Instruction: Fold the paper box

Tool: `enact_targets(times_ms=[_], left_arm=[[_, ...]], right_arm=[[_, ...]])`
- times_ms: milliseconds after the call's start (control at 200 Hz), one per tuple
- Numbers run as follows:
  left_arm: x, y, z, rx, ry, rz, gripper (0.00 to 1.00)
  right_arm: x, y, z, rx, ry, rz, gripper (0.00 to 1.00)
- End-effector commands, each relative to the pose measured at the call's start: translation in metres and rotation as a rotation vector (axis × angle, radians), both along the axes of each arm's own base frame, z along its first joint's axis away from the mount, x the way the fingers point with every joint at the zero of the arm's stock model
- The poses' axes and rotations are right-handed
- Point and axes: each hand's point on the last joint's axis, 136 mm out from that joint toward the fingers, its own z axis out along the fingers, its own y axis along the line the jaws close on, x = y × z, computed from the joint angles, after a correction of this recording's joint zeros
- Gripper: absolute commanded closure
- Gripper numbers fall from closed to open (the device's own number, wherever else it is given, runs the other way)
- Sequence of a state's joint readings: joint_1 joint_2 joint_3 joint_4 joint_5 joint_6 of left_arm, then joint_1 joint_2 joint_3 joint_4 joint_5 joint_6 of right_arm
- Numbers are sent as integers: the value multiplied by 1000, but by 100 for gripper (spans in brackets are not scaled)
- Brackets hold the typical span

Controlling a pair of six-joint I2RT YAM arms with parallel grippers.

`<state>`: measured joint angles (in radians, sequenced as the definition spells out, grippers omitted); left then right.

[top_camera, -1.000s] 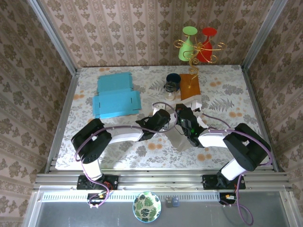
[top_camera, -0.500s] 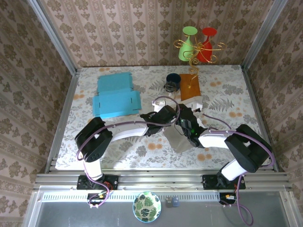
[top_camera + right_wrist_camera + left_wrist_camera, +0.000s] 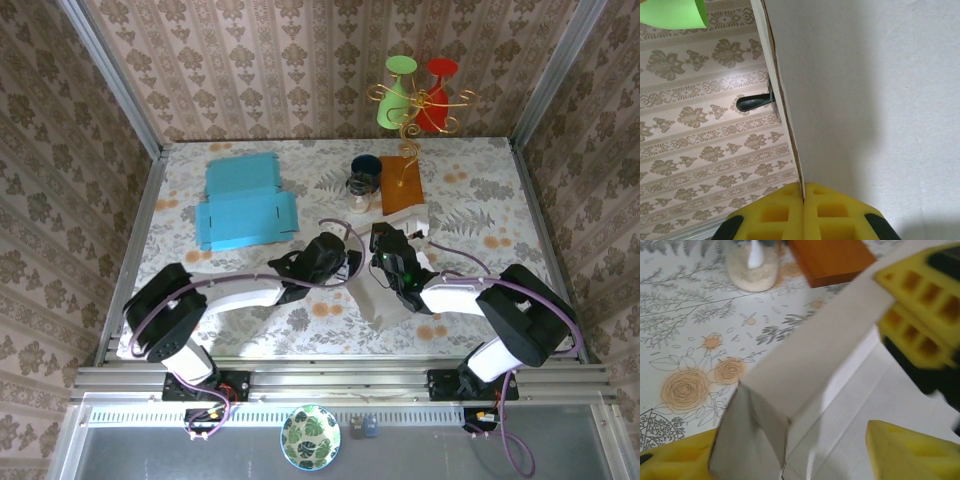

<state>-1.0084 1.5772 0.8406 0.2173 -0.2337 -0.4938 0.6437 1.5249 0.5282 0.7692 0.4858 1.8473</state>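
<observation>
Paper box [image 3: 820,352], left pincer [image 3: 790,457] opened, seemingly withdrawn

This is a robot test booth dressed up to look like a home, not a real room. Wallpaper panels [image 3: 300,70] are set between bare metal posts [image 3: 112,75]. A left arm [image 3: 240,292] and a right arm [image 3: 455,295] are bolted to a metal rail [image 3: 340,379] at the edge of a table [image 3: 480,190] with a flower-print cover, with coloured glasses [image 3: 398,105] on a gold wire stand [image 3: 408,130] at the back

Bright, even light; paper box [image 3: 815,355] blurred close-up.
</observation>
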Motion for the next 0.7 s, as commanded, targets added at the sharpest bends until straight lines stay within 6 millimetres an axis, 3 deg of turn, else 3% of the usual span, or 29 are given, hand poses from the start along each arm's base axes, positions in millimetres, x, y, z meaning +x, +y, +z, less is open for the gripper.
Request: enact_targets(times_ms=[0,185,315,410,695], left_arm=[[-19,-4,14,-11,-111,-165,33],[-32,11,15,10,-148,-206,34],[-31,32,3,40,-126,-199,46],[-19,44,-6,1,-91,-191,56],[1,20,-6,-32,-82,-289,60]], right_arm=[[-4,-11,-7,-53,26,-18,100],[1,-9,-1,-55,18,-6,100],[0,-10,-2,-54,19,-3,100],[0,-8,0,-57,18,6,100],[0,-8,1,-57,13,11,100]])
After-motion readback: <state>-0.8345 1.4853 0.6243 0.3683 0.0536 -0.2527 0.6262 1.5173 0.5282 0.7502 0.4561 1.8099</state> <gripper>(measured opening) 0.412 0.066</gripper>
